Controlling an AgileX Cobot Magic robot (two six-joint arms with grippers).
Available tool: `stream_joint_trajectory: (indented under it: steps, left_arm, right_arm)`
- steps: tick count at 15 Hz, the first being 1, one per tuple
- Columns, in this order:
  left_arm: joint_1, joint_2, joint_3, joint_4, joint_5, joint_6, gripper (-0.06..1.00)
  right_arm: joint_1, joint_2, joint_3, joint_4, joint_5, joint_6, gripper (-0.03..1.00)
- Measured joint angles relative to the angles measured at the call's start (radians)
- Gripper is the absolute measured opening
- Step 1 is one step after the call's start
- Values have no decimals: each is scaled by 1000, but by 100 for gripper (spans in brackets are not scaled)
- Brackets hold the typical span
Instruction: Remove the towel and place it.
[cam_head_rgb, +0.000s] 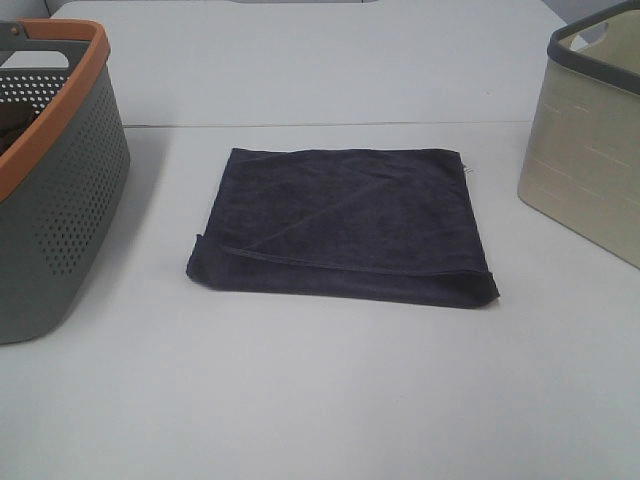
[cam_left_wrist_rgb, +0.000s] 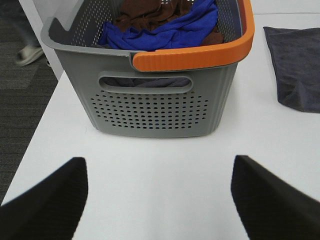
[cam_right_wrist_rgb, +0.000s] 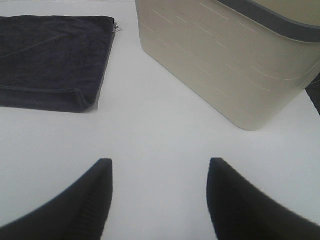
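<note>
White tabletop (cam_head_rgb: 320, 400) fills the exterior high view, bare across the lower part of the frame, with a thin seam running left to right across its upper part. Just above the middle of the frame lies the dark charcoal-navy cloth towel (cam_head_rgb: 345, 222), folded flat into a rough rectangle; a rolled fold runs along its lower edge and a diagonal crease crosses its top layer. A small pale tag (cam_head_rgb: 466, 170) shows at its upper right corner. The towel touches neither container and no gripper is on it.

At the left edge of the frame stands the grey perforated plastic basket with an orange rim (cam_head_rgb: 60, 200), well apart from the towel. At the upper right sits the beige fabric-look bin with a dark grey rim (cam_head_rgb: 585, 170), also clear of the towel.

From the left wrist camera, the left gripper (cam_left_wrist_rgb: 159, 200) has its dark fingers spread wide over bare table, holding nothing. Past it is the perforated basket, with a crumpled blue cloth (cam_left_wrist_rgb: 170, 30) and a brown cloth (cam_left_wrist_rgb: 142, 12) inside.

From the right wrist camera, the right gripper (cam_right_wrist_rgb: 160, 200) likewise has its fingers parted and empty, with the beige bin and a corner of the towel beyond it.
</note>
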Motion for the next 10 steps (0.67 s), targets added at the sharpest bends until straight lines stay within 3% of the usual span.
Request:
stream_joint_trajectory:
  steps: [5,10]
  left_arm:
    - [-5,0,0,0,-1,-10,75]
    - [-60,0,0,-32,-2,-11,75]
  right_arm:
    - [0,0,4,1,-12,0,50]
    - [0,0,4,4,-12,0,50]
